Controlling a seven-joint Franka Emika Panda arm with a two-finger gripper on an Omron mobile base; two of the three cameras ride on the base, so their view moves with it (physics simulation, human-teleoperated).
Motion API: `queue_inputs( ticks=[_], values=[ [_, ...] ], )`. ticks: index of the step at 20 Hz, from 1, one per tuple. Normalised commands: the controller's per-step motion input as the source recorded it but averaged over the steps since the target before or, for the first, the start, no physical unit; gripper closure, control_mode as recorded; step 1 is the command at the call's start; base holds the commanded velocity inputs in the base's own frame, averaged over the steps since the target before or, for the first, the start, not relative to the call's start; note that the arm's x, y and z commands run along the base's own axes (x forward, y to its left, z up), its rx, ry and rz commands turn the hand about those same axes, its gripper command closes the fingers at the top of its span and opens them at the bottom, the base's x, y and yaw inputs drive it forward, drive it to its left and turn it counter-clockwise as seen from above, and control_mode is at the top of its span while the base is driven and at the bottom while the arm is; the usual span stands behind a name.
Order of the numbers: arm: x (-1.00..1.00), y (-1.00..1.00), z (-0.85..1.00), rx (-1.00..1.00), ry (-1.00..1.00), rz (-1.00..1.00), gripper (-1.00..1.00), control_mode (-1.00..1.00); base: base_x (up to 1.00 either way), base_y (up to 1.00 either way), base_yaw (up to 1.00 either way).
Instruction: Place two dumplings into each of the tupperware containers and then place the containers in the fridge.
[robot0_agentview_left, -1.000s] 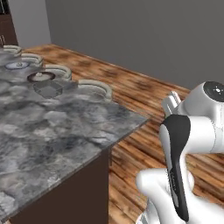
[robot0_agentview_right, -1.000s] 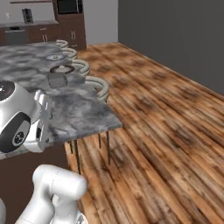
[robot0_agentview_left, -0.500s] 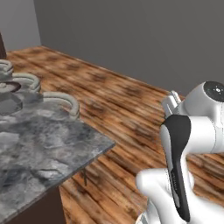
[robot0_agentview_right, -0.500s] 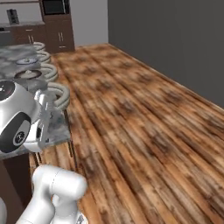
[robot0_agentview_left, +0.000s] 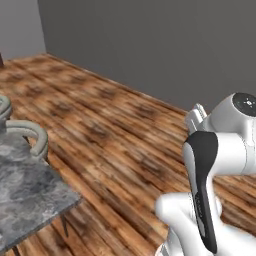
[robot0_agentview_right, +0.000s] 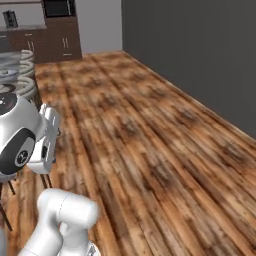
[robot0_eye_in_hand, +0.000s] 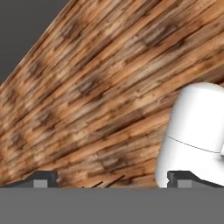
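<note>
Wood-plank flooring (robot0_agentview_right: 150, 150) and a plain dark grey wall (robot0_agentview_left: 165, 45) take up most of what the base cameras see, with no container or fridge to be made out, so where they lie cannot be told. The two-finger gripper (robot0_eye_in_hand: 114, 178) looks down at bare floor with its dark tips wide apart and nothing between them. The grey marbled counter corner (robot0_agentview_left: 25, 195) at the left base view's lower left hints the work lies off to the left; the right base view adds dark wooden cabinets (robot0_agentview_right: 55, 42) far back.

Glossy white arm (robot0_agentview_left: 235, 145); dark joints
</note>
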Motion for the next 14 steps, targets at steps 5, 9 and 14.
queue_inputs(
  ticks=[5, 9, 14],
  values=[
    [0.0, 0.0, 0.0, 0.0, 0.0, 0.0, -1.0, 1.0, 0.59, -1.0, 0.46],
    [0.0, 0.0, 0.0, 0.0, 0.0, 0.0, -1.0, 1.0, 0.69, -0.67, 0.73],
    [0.0, 0.0, 0.0, 0.0, 0.0, 0.0, -1.0, 1.0, 0.75, -0.94, 0.55]
  ],
)
